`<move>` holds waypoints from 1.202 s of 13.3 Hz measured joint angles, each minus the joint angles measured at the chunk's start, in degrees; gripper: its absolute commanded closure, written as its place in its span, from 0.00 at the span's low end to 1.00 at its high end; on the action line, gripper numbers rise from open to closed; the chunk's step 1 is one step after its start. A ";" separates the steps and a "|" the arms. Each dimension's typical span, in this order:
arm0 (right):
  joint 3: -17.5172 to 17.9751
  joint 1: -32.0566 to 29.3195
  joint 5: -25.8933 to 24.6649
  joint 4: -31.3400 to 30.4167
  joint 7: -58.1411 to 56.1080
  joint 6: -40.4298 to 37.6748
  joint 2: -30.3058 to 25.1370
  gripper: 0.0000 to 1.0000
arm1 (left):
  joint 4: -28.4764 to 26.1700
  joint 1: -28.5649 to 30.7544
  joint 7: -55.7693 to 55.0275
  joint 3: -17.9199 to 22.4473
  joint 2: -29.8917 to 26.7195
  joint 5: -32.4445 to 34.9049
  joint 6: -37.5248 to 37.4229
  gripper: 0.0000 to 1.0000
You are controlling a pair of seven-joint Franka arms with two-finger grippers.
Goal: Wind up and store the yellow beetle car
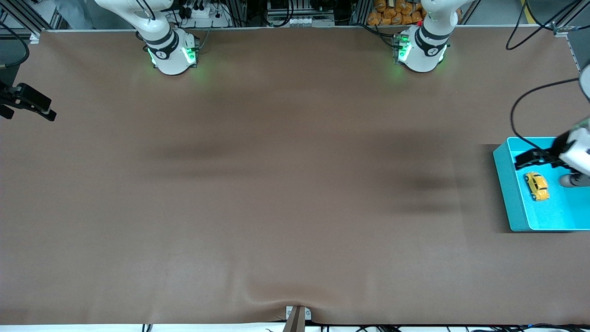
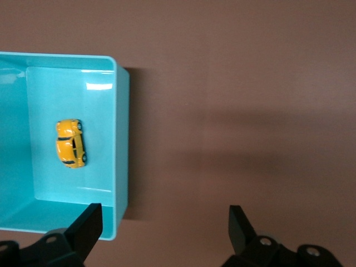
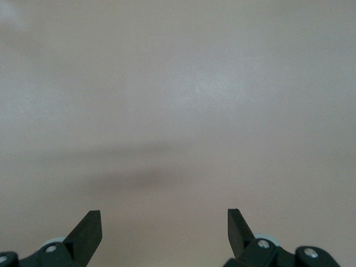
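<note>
The brown table [image 1: 258, 193] is taking up nearly the whole front view, with both arm bases standing along its top edge. At the left arm's end of it a turquoise bin [image 1: 507, 189] is sitting, cut off by the frame's edge. The car [image 1: 537, 186] is lying inside the bin on its floor, resting on its wheels near the wall that faces the table's middle, touching neither gripper.

The left gripper [image 1: 530, 159] is hanging over the bin's rim, its fingers [image 2: 89, 225] spread wide and holding nothing; its wrist view is looking down on the bin's wall and the car [image 2: 70, 143] within.

The right gripper [image 1: 27, 103] is waiting at the right arm's end, over bare table, its fingers [image 3: 89, 228] likewise wide apart and gripping nothing.
</note>
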 measured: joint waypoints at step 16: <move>0.26 0.03 0.00 0.00 -0.02 -0.14 0.01 0.00 | 11.48 -18.65 -4.37 11.19 -6.21 -4.08 -22.01 0.00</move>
